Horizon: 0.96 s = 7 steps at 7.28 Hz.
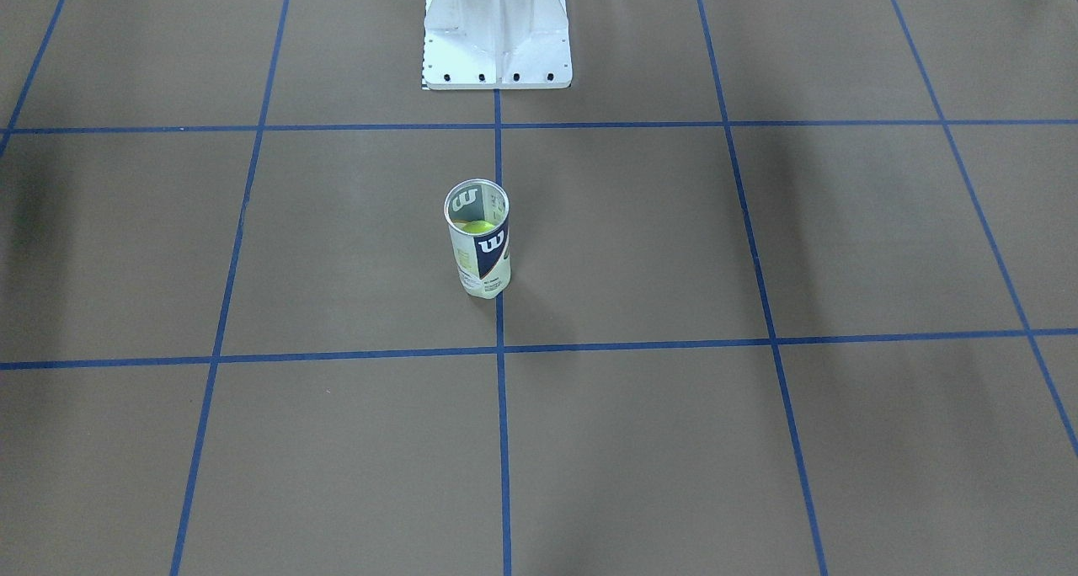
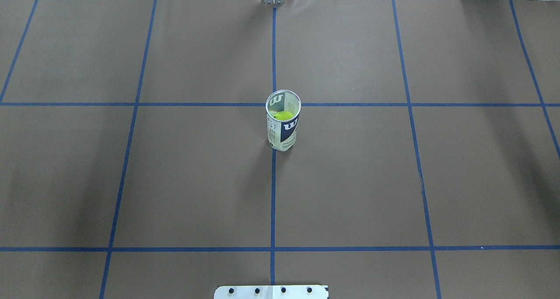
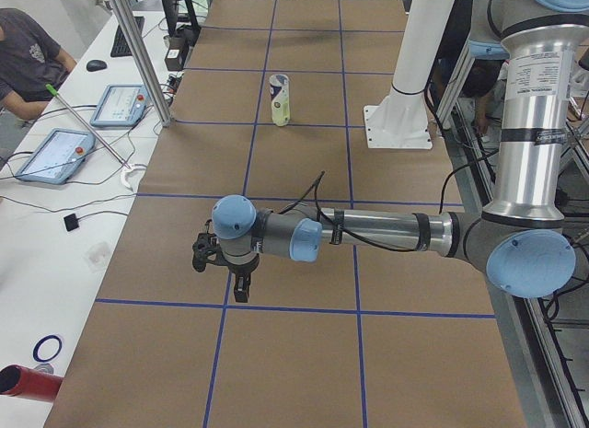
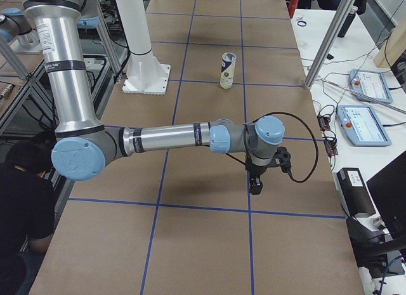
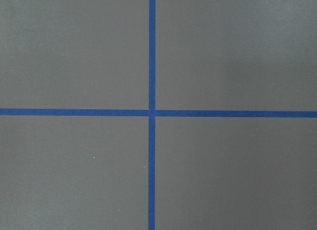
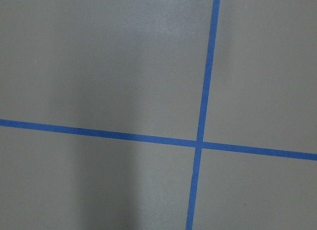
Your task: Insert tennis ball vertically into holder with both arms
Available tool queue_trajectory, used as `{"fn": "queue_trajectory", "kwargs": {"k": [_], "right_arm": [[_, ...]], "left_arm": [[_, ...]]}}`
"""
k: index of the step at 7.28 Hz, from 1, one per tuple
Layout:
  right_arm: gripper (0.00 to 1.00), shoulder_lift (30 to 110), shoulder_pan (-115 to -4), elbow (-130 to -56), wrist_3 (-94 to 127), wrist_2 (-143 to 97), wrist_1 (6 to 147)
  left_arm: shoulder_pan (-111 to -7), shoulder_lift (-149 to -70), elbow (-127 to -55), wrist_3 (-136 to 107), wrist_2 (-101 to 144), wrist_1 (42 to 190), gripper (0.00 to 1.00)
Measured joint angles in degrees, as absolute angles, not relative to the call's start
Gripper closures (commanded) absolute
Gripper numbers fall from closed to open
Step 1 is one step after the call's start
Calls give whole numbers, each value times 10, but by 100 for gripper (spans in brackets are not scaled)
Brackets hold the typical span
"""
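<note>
Nearest in each side view is one arm stretched low over the counter (image 2: 350, 181): the left arm (image 3: 386, 233) at one end, the right arm (image 4: 165, 137) at the other. The left pincer (image 3: 241, 294) and the right pincer (image 4: 255, 188) both point down at bare brown paper, well apart from the work. Whether either pincer is spread or pressed together I cannot tell, since both show only small and side-on, and the wrist views show nothing but a crossing of blue tape lines (image 5: 151, 111), with no fingertips in view. Neither seems to carry anything. Farther in, at the middle of the counter and on the centre tape line, the holder (image 2: 283, 122) stands upright by itself with its mouth open upward. The tennis ball (image 2: 284, 115) shows yellow-green through that mouth, already down inside the tube below the metal rim. How deep it sits, or what lies under it, I cannot make out. Beyond the holder is the white pedestal (image 1: 497, 29). By my reading the insertion is done and what remains is to leave it undisturbed. The tall, narrow holder should tip at a light knock, so any further arm motion is best made upward first and away from the centre line, slowly, with elbows and cables kept off that square. If the ball does need seating, one pincer should steady the wall low down while the other presses straight down the axis, never sideways.
</note>
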State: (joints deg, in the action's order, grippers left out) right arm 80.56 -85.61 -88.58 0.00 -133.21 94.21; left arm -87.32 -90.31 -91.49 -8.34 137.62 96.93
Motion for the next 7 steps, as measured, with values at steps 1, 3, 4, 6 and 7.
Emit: {"fn": "queue_trajectory", "kwargs": {"k": [1,3,4,6,7], "right_arm": [[1,806,-856,-886,0,-1333,942],[1,806,-856,-886,0,-1333,941],[1,805,-856,-886,0,-1333,941],[1,805,-856,-886,0,-1333,941],[1,805,-856,-886,0,-1333,941]], "left_arm": [[-873,-896,-916,-78,1377,974,1],[-873,-880,-918,-66,1378,990,1],[-873,-877,-920,-64,1378,992,1],[-873,-864,-927,-64,1365,994,1],[-873,-863,-930,-68,1363,992,1]]}}
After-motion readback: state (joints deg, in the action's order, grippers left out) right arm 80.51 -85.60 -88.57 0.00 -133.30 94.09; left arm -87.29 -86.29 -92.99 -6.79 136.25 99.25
